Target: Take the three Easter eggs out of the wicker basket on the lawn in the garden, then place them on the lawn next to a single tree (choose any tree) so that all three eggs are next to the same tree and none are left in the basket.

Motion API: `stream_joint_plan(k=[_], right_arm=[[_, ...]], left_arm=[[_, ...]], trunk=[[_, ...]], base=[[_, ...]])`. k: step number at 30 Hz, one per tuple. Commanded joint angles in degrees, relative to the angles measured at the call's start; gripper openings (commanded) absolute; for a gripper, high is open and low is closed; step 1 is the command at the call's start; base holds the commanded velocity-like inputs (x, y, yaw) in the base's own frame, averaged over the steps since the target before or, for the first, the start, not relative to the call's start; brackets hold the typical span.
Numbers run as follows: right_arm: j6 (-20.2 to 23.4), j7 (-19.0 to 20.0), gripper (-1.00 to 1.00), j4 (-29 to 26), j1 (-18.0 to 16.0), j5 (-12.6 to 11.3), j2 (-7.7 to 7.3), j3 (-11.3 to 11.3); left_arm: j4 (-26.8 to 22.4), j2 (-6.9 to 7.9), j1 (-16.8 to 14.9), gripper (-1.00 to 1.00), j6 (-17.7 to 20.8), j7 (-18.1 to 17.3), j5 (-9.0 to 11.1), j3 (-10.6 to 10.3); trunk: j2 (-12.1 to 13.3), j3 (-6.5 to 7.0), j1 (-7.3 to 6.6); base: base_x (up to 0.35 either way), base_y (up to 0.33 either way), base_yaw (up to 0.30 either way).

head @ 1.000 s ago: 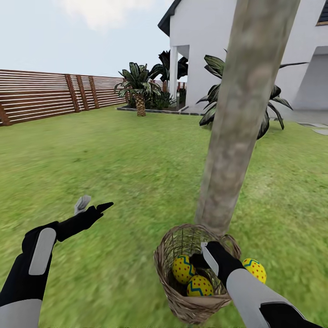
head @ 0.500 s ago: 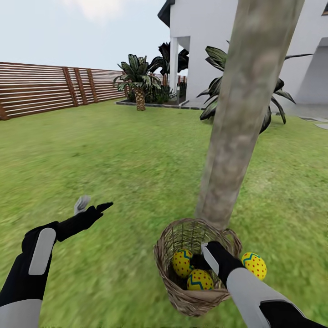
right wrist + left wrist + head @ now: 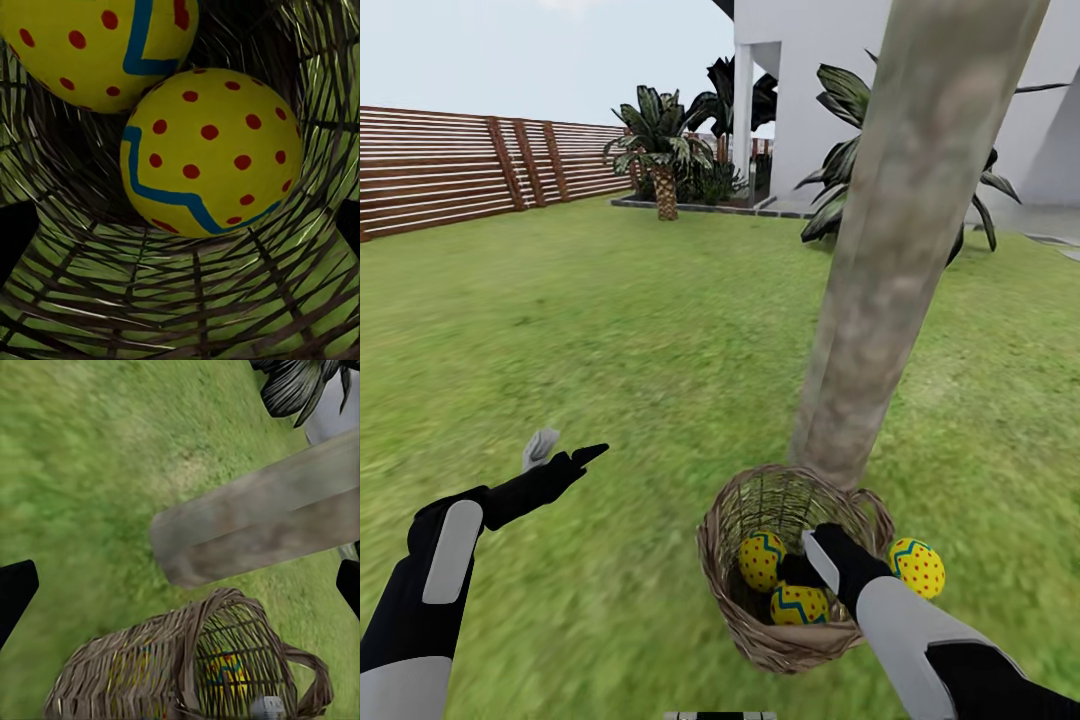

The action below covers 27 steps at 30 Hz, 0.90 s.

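Mottled green lawn (image 3: 610, 330) runs back to a slatted fence (image 3: 450, 170) and a white house (image 3: 810, 90), with the wicker basket (image 3: 732, 600) sitting at the foot of a bare grey-brown tree (image 3: 890, 260). One Easter egg (image 3: 918, 567) already lies on the grass just beside the basket and near the trunk; two more (image 3: 762, 558) (image 3: 800, 604) remain inside. The right gripper (image 3: 800, 572) reaches down into the basket among them — whether its jaws are open or closed on an egg cannot be told. The left gripper (image 3: 565, 450) hangs over bare grass, fingers spread and empty. The second egg's removal appears under way; the next move calls for a firm grasp and a clean lift over the rim.
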Motion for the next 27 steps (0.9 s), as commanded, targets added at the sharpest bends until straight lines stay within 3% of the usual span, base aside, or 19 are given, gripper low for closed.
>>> stream_joint_plan(k=[1, 8, 18, 22, 27], right_arm=[[0.22, -0.49, 1.0, -0.08, -0.35, -0.6, 0.05, 0.12], [1.31, -0.93, 1.0, 1.56, -4.69, -0.6, 0.17, 0.12], [1.72, -1.01, 1.0, 1.57, -5.23, -0.7, 0.21, 0.03], [5.19, -1.76, 1.0, 1.75, -5.23, -3.87, 0.16, 0.02], [7.86, -6.87, 1.0, 1.45, -5.23, -7.78, -0.22, -0.04]], left_arm=[[-0.01, -0.01, -0.04, 1.0, 0.28, -0.44, -0.3, 0.1], [-0.01, -0.01, -0.04, 1.0, 0.28, -0.44, -0.3, 0.1], [-0.01, 0.07, -0.04, 1.0, 0.28, -0.44, -0.3, 0.25], [-0.01, 0.15, -0.04, 1.0, 0.28, -0.44, -0.29, 0.29], [-0.01, 0.18, -0.04, 1.0, 0.28, -0.44, -0.28, 0.33]], trunk=[[-0.02, -0.06, -0.01], [-0.02, -0.06, -0.01], [-0.02, -0.36, -0.01], [-0.02, -0.72, -0.01], [-0.02, -1.19, -0.01]], base=[[0.0, 0.0, 0.0], [0.0, 0.0, 0.0], [0.0, 0.0, 0.011], [0.0, 0.0, 0.087], [0.0, 0.0, 0.112]])
